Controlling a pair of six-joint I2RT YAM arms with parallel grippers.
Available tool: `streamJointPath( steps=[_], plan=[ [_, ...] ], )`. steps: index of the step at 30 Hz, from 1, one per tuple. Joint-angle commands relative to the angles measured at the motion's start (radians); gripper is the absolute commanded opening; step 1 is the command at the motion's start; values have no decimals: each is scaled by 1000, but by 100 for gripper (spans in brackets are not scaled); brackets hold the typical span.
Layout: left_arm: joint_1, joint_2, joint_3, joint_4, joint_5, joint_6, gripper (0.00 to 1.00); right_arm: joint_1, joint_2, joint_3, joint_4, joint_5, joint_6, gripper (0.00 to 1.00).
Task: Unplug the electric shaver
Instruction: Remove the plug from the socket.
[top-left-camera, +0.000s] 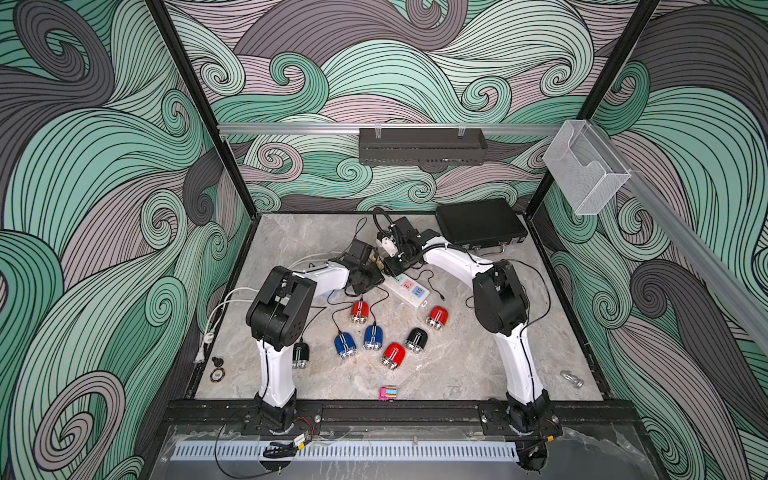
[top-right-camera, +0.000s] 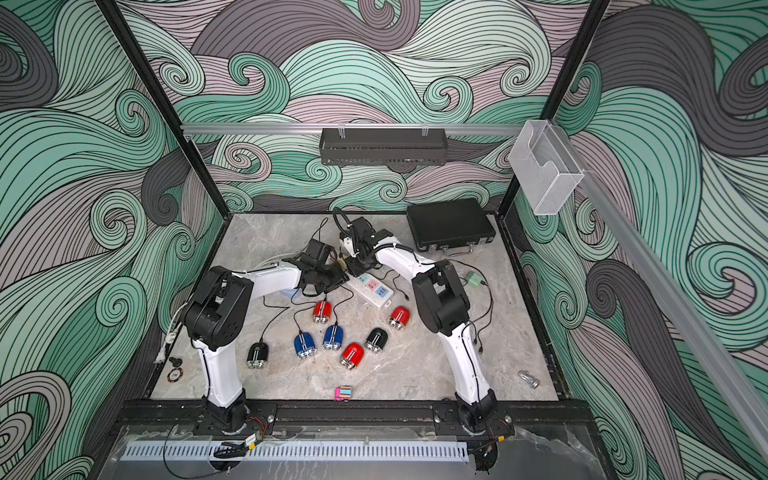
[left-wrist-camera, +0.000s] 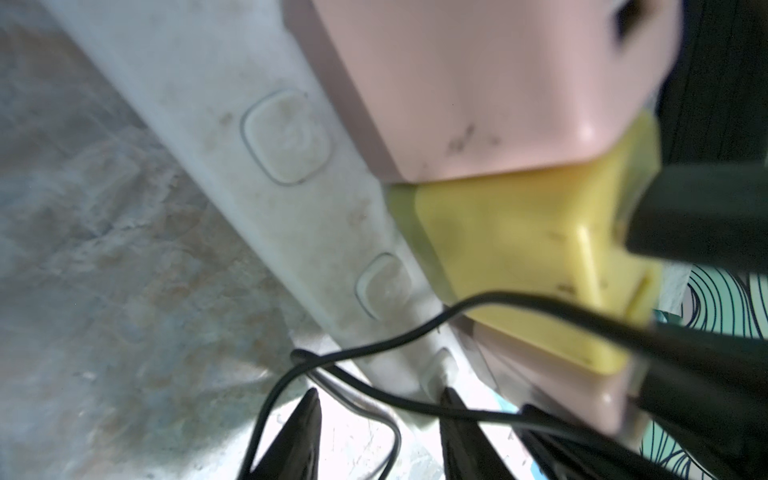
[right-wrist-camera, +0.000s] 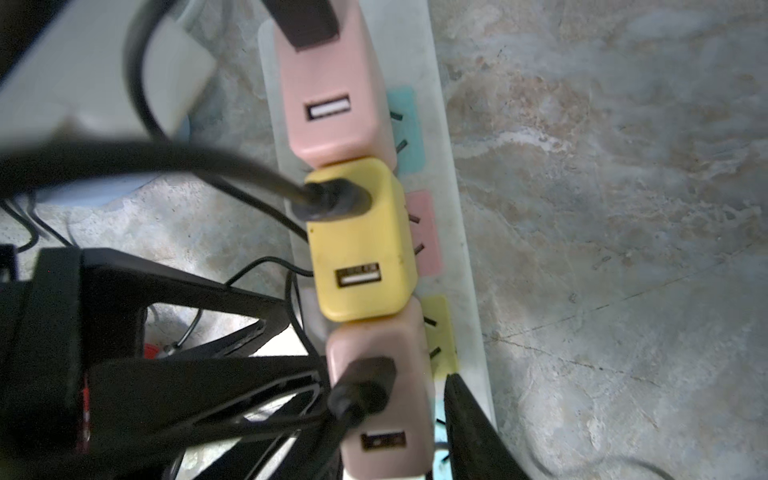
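We see all three adapters (right-wrist-camera: 361, 245) still plugged in at twelve o'clock of the shavers (top-left-camera: 372, 337); right gripper (top-left-camera: 392, 266) straddles one, left gripper (left-wrist-camera: 380, 395) narrow, grips unclear

Both top views overhead, wrist views close, sharing power strip (left-wrist-camera: 249, 75)

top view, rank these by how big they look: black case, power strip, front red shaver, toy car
1. black case
2. power strip, partly covered, so its full extent is unsure
3. front red shaver
4. toy car
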Motion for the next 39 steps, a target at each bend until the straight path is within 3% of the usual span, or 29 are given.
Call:
streamJointPath(
  steps=[1, 33, 39],
  plan=[
    [14, -2, -28, -62, -30, 0, 45, -11, 34, 22, -5, 3, -34, 39],
    [22, 4, -24, -76, -26, 2, 44, -20, 36, 67, 3, -49, -65, 36],
    [22, 3, -20, -80, -24, 5, 44, -20, 32, 69, 1, -53, -71, 30]
  ],
)
